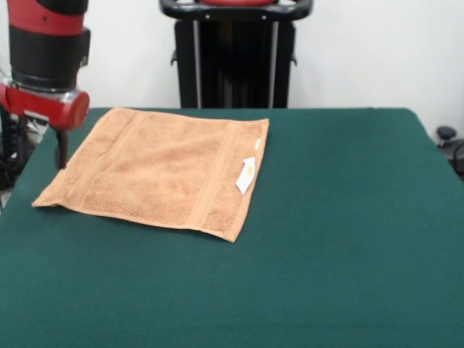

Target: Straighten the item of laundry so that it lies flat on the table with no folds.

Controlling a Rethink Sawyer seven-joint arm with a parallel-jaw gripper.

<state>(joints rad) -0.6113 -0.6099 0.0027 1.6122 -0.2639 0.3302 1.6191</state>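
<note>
The item of laundry (156, 170) is an orange-tan towel spread out on the left half of the table (341, 217), which has a dark green cover. It looks flat, with woven bands near two edges and a white care tag (246, 176) on its right side. Its near left corner reaches close to the table's left edge. My gripper (61, 148) hangs from the red and black arm (45, 65) at the upper left, just beside the towel's left edge and apart from the cloth. Nothing is visibly held in it.
A black pedestal frame (232, 61) stands behind the table's far edge, in front of a white wall. A dark object (449, 141) sits off the table at the right edge.
</note>
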